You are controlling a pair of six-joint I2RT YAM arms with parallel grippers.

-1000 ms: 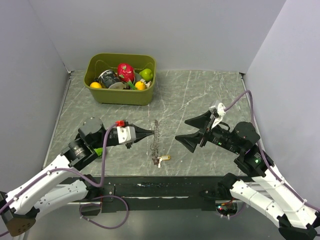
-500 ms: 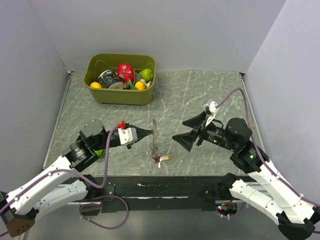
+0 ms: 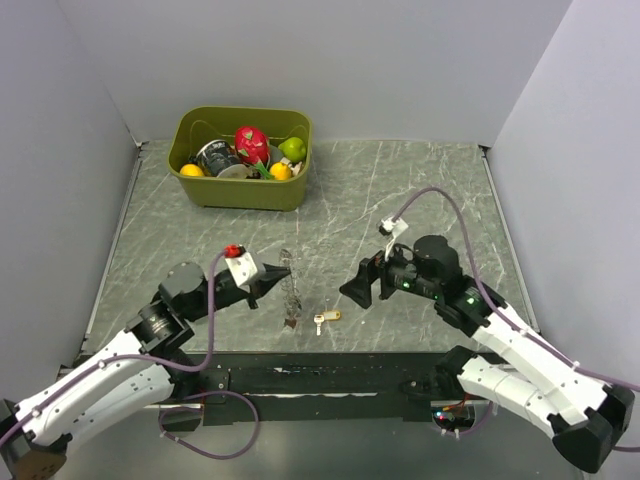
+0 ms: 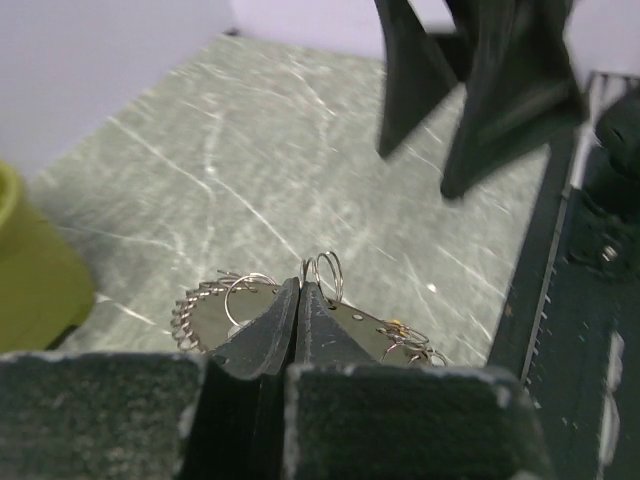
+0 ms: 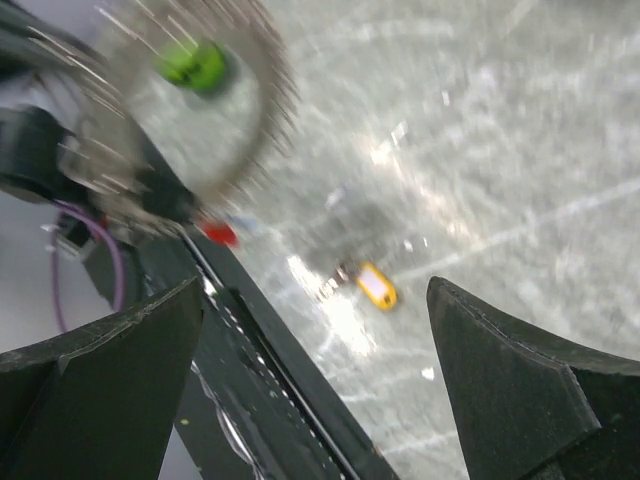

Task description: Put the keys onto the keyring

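Observation:
My left gripper (image 3: pixel 284 270) is shut on the keyring (image 3: pixel 291 292), a thin beaded grey ring that hangs from its tips with a small red tag at the bottom. In the left wrist view the closed jaws pinch the keyring (image 4: pixel 205 310) near two small wire loops. The keys (image 3: pixel 325 317) lie on the table just right of the ring; a yellow head and a pale blade show. My right gripper (image 3: pixel 358 285) is open, slightly right of and above the keys. Its wrist view shows the yellow key (image 5: pixel 376 286) between the spread fingers (image 5: pixel 110 370) and the blurred keyring (image 5: pixel 190 130) at upper left.
An olive-green bin (image 3: pixel 240 192) holding fruit and a can stands at the back left of the marbled table. A black rail (image 3: pixel 330 372) runs along the near edge, close to the keys. Grey walls enclose the left, back and right sides.
My left gripper has drawn back to the left and nearer with the keyring. My right gripper has moved left and down, closer to the keys. The keys have stayed put.

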